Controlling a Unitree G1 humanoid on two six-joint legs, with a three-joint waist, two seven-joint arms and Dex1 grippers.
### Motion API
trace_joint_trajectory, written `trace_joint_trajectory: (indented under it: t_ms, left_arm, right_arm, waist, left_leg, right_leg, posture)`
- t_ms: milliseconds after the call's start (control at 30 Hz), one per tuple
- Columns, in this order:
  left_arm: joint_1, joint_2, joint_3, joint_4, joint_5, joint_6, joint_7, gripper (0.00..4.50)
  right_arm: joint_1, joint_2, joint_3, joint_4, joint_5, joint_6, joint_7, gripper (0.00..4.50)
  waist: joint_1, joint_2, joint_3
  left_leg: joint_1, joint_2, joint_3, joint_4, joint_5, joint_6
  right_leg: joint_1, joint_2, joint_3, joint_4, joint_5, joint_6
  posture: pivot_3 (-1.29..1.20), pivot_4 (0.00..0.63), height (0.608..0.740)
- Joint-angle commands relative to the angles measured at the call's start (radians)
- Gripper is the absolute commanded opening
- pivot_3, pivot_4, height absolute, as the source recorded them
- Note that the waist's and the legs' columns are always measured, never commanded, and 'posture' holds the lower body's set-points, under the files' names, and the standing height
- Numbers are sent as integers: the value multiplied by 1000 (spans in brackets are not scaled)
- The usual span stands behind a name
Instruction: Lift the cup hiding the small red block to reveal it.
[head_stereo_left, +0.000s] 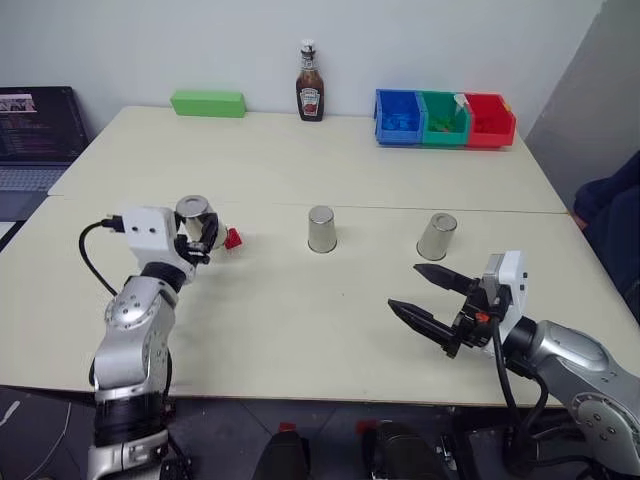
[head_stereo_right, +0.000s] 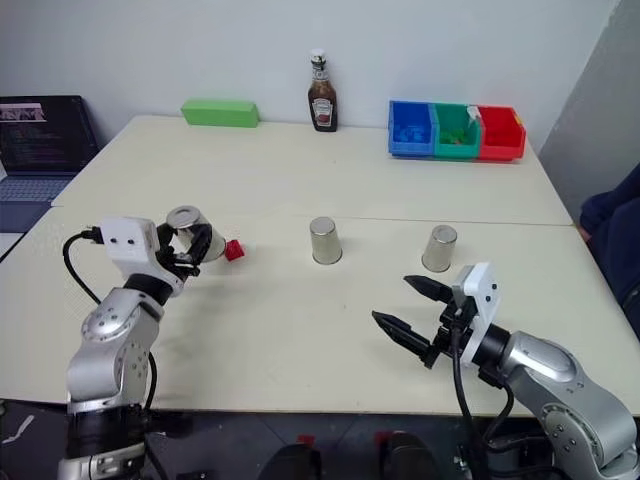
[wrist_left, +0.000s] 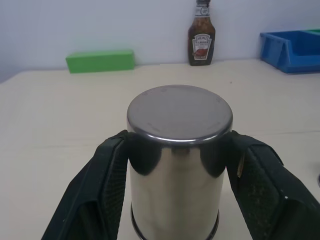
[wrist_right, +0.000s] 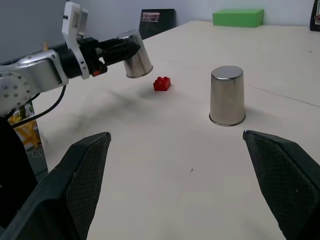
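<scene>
— Three steel cups in front of you, operator. Which one does your left gripper (head_stereo_left: 200, 240) have?

— You have the cup (head_stereo_left: 197, 221) on your left clamped between both black fingers (wrist_left: 95, 190), closed tight on its sides. It is upside down, off the table (head_stereo_left: 300, 330), base up.

— And the small red block (head_stereo_left: 233, 238)?

— It sits bare on the table just beside that raised cup, on the side toward the middle cup (head_stereo_left: 321, 229). You can see it uncovered from the right wrist too.

— What about your right gripper (head_stereo_left: 428, 297)?

— Its fingers are spread wide with nothing between them; it hangs above the near right part of the table, pointing toward the middle.

— The other cups?

— The middle cup and the right cup (head_stereo_left: 437, 236) both stand upside down on the table, well apart from each other.

— Anything at the far edge?

— You have a green box (head_stereo_left: 208, 103), a sauce bottle (head_stereo_left: 310, 83) and blue, green and red bins (head_stereo_left: 444, 118) there.
</scene>
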Motion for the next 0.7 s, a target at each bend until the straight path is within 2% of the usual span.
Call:
trace_joint_trajectory:
  t_ms: [33,467,533,567,600,700]
  left_arm:
    - [50,5,84,-46,-9,-18,33,2649]
    - [-17,5,99,292,-19,-214,-92,2649]
    - [-17,7,103,319,-23,-233,-103,3343]
    - [-15,7,105,325,-27,-238,-109,3451]
    - [-13,7,105,329,-29,-244,-113,3776]
    - [0,7,102,320,-36,-241,-123,4386]
  right_arm:
    - [-17,-4,-12,-18,13,-17,6,4500]
    - [-59,1,11,9,-3,-18,5,4500]
    - [-51,-1,9,2,-3,-20,3,4500]
    - [-45,-2,7,-2,-3,-21,1,4500]
    - [-40,-2,6,-4,-4,-22,-1,4500]
    - [-27,1,7,-14,-7,-24,-11,4500]
  waist:
    - [0,0,0]
    - [2,-1,0]
    - [1,-1,0]
    - [0,-1,0]
    - [0,-1,0]
    - [1,-1,0]
  left_leg:
    - [0,0,0,0,0,0]
    - [-1,-1,0,0,0,0]
    - [-1,-1,0,0,0,0]
    - [-1,0,0,0,0,0]
    - [0,0,0,0,0,0]
    - [-1,0,0,0,0,0]
  right_leg:
    - [0,0,0,0,0,0]
    - [0,0,0,-2,0,0]
    - [0,0,0,-2,0,0]
    - [0,0,0,-2,0,0]
    - [0,0,0,-1,0,0]
    - [0,0,-1,-1,0,0]
  posture:
    - [0,150,740]
    - [0,150,740]
    - [0,150,740]
    - [0,150,740]
    - [0,150,740]
    - [0,150,740]
